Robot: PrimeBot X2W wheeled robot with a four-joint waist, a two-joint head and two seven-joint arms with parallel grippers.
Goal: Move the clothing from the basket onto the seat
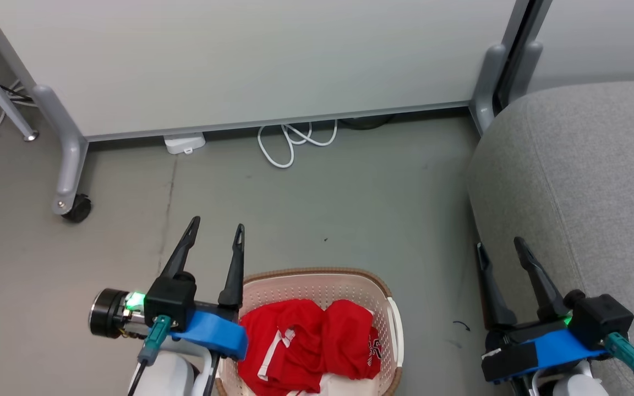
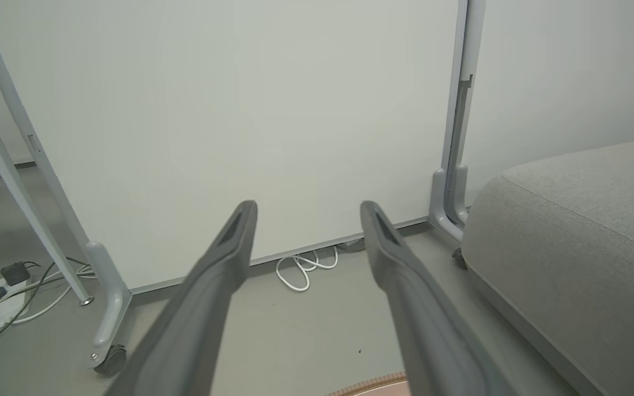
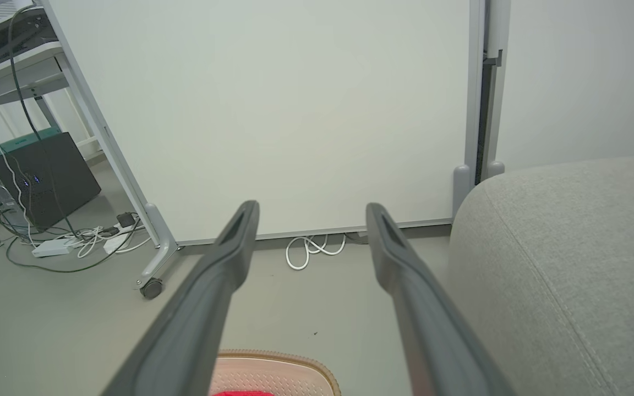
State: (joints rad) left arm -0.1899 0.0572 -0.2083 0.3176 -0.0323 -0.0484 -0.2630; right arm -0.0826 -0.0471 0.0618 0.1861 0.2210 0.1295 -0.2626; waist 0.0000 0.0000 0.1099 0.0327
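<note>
The left gripper (image 1: 218, 223) is spread open and empty, hanging just left of the basket (image 1: 325, 287). The red clothing (image 1: 309, 341) is bunched up inside it (one piece has white stripes). The right gripper (image 1: 498, 243) is open too, off to the basket's right, up against the grey sofa (image 1: 586, 176) edge.
</note>
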